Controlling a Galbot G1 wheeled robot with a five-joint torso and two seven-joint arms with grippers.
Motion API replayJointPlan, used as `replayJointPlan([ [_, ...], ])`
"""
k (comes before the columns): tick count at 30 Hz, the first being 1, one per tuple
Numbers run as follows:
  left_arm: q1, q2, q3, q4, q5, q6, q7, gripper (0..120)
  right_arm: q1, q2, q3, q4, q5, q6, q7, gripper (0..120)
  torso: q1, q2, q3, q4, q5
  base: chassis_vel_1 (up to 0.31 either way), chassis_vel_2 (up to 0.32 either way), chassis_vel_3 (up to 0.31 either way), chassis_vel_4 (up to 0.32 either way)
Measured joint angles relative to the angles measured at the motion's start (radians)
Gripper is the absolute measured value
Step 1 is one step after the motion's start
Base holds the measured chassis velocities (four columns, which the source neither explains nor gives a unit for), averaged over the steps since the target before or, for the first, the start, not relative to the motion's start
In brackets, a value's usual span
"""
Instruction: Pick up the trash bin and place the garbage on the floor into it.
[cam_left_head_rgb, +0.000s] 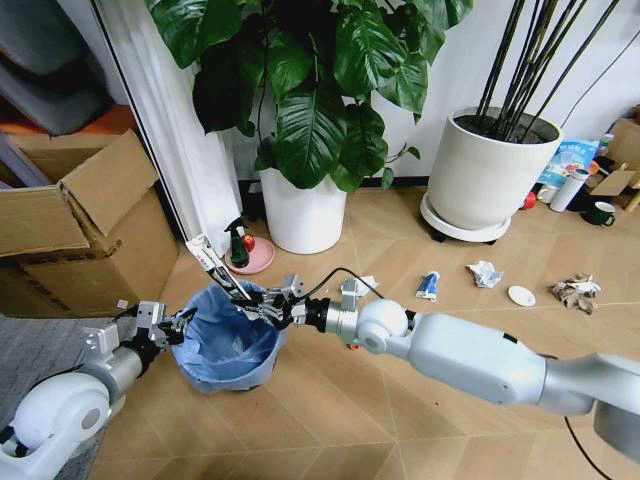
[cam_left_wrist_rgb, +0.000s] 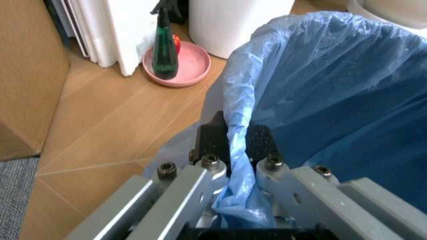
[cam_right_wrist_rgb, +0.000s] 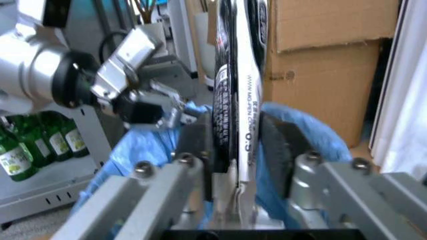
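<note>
Blue plastic lines the trash bin (cam_left_head_rgb: 228, 345), a small round black bin standing on the wood floor (cam_left_head_rgb: 400, 420) in front of the robot, between a cardboard box (cam_left_head_rgb: 90, 215) and a white plant pot (cam_left_head_rgb: 302, 212). The left gripper (cam_left_wrist_rgb: 232, 142) has its two dark pads pinched together on the near rim, with the bag's edge bunched between them; that hold likely keeps the bin steady and its mouth facing up while the other arm loads it. The right gripper (cam_left_head_rgb: 262, 303) reaches across from the robot's right and hangs over the open mouth, its fingers (cam_right_wrist_rgb: 195, 145) clamped on a flat white packet (cam_left_head_rgb: 210, 262) with black printing, which sticks up and away from the jaws. Held there, the packet would fall inside the liner when let go, so this looks like the release stage for one piece.

More garbage lies well apart on the floor toward the robot's right: a blue-white packet (cam_left_head_rgb: 428, 285), a crumpled white paper ball (cam_left_head_rgb: 485, 272), a white disc (cam_left_head_rgb: 521, 296) and a grey-brown paper wad (cam_left_head_rgb: 577, 291). Much of the task seems left.

Just behind the bin, a green spray bottle (cam_left_wrist_rgb: 164, 50) stands on a pink dish (cam_left_wrist_rgb: 190, 62), close enough that a shifted bin could knock it.
</note>
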Motion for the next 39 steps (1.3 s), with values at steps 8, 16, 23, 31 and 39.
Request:
replayJointPlan([
  [8, 0.008, -0.009, -0.024, -0.021, -0.009, 0.011, -0.012, 0, 0.000, -0.016, -0.020, 0.014, -0.016, -0.003, 0.027, 59, 0.000, 0.000, 0.000, 0.0000, -0.0001, 0.000, 0.000, 0.000, 0.000],
  [16, 0.017, -0.027, -0.060, -0.012, -0.008, 0.013, -0.017, 0, -0.209, -0.012, 0.195, 0.026, -0.055, -0.058, 0.424, 89, 0.000, 0.000, 0.000, 0.0000, 0.0001, 0.000, 0.000, 0.000, 0.000],
  [23, 0.021, -0.035, -0.085, -0.006, -0.009, 0.013, -0.013, 0, -0.423, -0.023, 0.417, -0.014, -0.136, -0.209, 0.622, 100, 0.000, 0.000, 0.000, -0.0001, 0.0001, 0.000, 0.000, 0.000, 0.000],
  [31, 0.017, -0.039, -0.090, -0.005, -0.015, 0.013, -0.014, 0, -0.567, -0.008, 0.534, -0.083, -0.213, -0.301, 0.702, 100, 0.000, 0.000, 0.000, -0.0002, 0.0000, 0.000, 0.000, 0.000, 0.000],
  [39, 0.009, -0.032, -0.082, 0.008, -0.015, 0.015, -0.018, 0, -0.551, 0.080, 0.552, -0.317, -0.247, -0.327, 0.673, 100, 0.000, 0.000, 0.000, -0.0002, -0.0002, 0.000, 0.000, 0.000, 0.000],
])
